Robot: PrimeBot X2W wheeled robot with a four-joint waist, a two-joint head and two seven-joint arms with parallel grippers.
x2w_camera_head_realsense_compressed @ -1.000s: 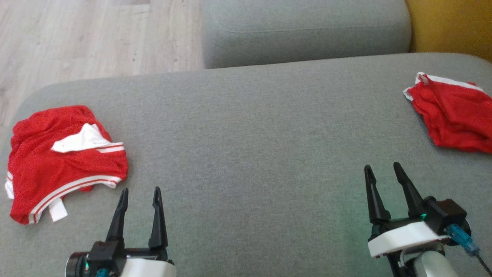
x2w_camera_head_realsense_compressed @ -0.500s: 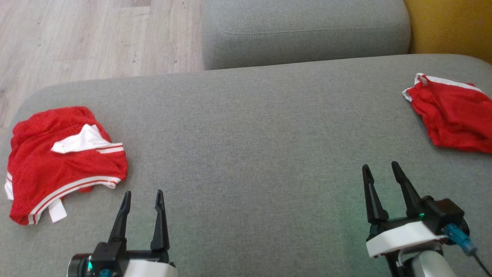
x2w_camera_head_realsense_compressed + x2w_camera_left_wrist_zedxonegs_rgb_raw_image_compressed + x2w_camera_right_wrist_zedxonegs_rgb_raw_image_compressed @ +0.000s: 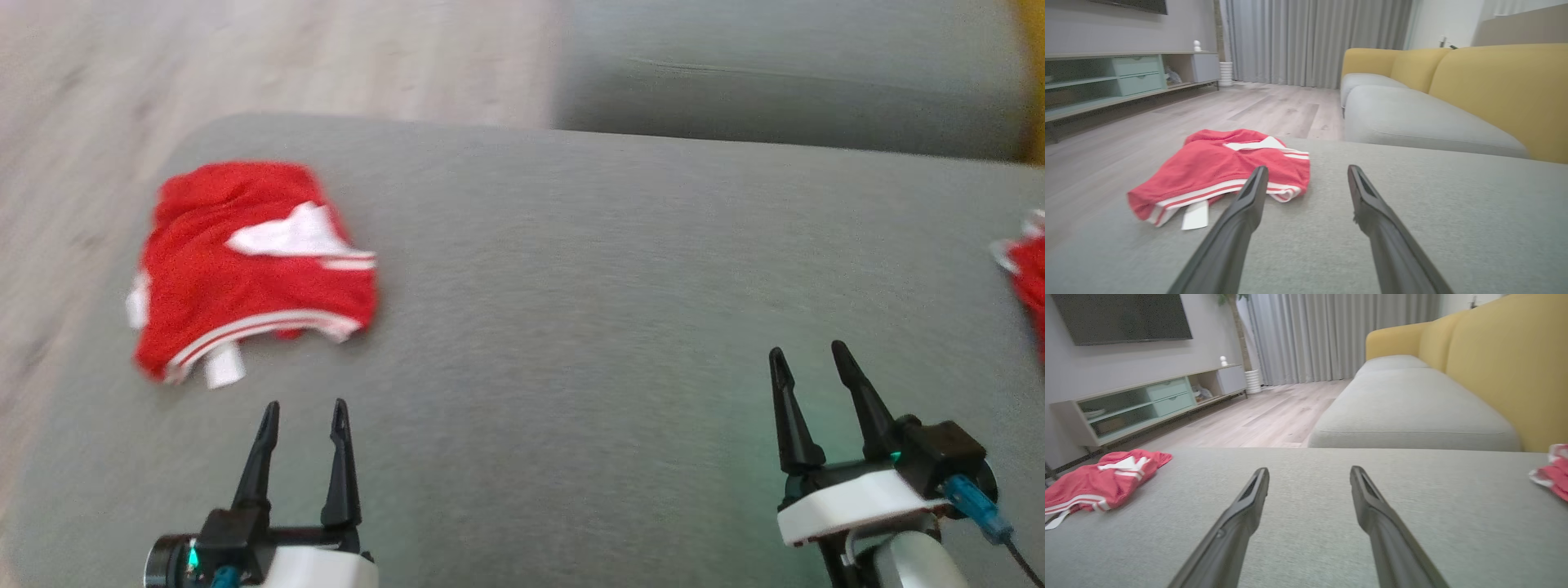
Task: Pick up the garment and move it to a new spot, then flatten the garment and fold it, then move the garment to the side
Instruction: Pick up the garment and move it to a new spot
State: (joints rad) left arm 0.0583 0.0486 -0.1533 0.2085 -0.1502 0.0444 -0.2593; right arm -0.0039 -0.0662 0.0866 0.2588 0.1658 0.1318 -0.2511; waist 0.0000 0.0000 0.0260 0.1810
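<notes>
Red garment [image 3: 253,269], a pair of shorts with white stripes and a white patch showing, lies crumpled on the grey cushion [image 3: 571,327]. It is ahead of the left gripper [image 3: 305,406] and a little to its left, near the fingertips but clear of them. In the left wrist view the tip of that gripper's left finger overlaps the striped hem. The head view shows a strip of bare cushion between them, so nothing touches.

The left gripper's two dark fingers stand wide apart with nothing between them, low over the cushion. Whether they rest on it cannot be told. The right gripper [image 3: 808,351] is likewise spread wide and empty, its fingers pointing forward over bare grey fabric. The garment is well apart from it, far off to its left.

A second red garment [image 3: 1030,278] with white trim lies ahead and to the right of the right gripper, cut by the picture's edge and untouched. Beyond both grippers, past the cushion's far edge, a grey sofa seat [image 3: 775,90] runs ahead, with a yellow backrest [image 3: 1494,90] along its right side. Pale wood floor [image 3: 286,57] lies ahead and left of the left gripper, beyond the garment. The head view is blurred, so the cloth's fine folds cannot be made out there.
</notes>
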